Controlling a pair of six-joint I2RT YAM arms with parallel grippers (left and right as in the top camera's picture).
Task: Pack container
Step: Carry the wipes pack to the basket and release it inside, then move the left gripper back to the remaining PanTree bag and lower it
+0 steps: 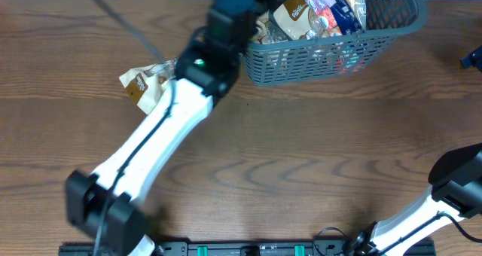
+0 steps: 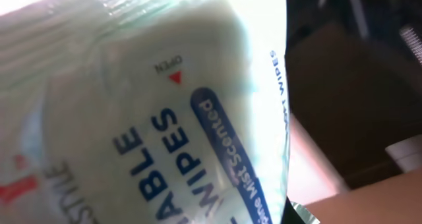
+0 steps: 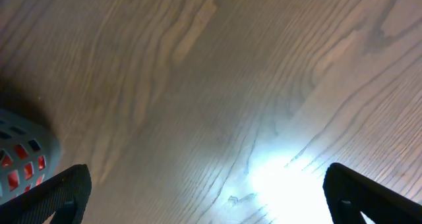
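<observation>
The large dark grey-blue rectangular plastic basket with slotted lattice sides [image 1: 339,49] stands on the brown wood-grain worktop [image 1: 301,158] at its far edge, right of the middle, its long side roughly along that edge. It holds several snack packets, among them a brown-and-white pouch [image 1: 292,19] at its left end and brightly coloured packets [image 1: 335,7] beside that. The white left arm [image 1: 158,135] stretches from the near left corner to the left end of the basket, where the dark left hand [image 1: 252,1] hangs above the rim. The left wrist view is filled by a white soft plastic packet of wipes with blue lettering and a small red triangle [image 2: 165,118]; the fingers are out of sight there, but this hand grips it. A brown-and-white snack packet [image 1: 143,83] lies on the worktop towards the left edge, just beside the left arm. The right hand [image 3: 211,194] is over bare wood by the right edge, its dark fingertips [image 3: 59,191] spread wide, holding nothing.
</observation>
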